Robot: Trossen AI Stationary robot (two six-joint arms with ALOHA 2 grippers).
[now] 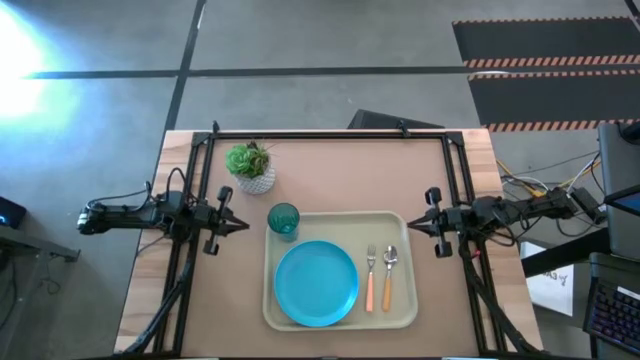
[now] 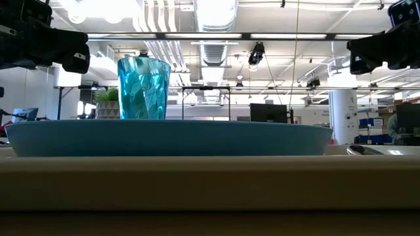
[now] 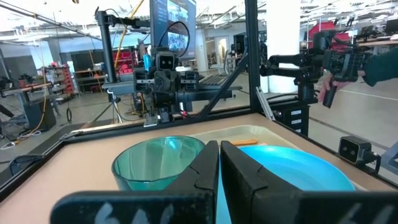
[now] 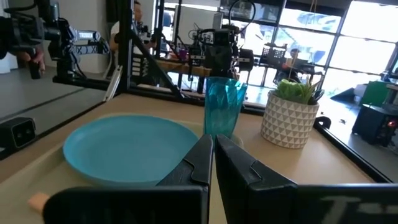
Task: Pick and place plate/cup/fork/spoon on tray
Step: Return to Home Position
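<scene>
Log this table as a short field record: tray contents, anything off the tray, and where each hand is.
tray: cream-beige, centre front of the table
plate: on the tray, left part
cup: upright, at the tray's back-left corner
fork: on the tray, right of the plate
spoon: on the tray, right of the fork
plant pot: on the table, behind the tray to the left
left hand: left of the tray, fingers shut, holding nothing
right hand: right of the tray, fingers shut, holding nothing
</scene>
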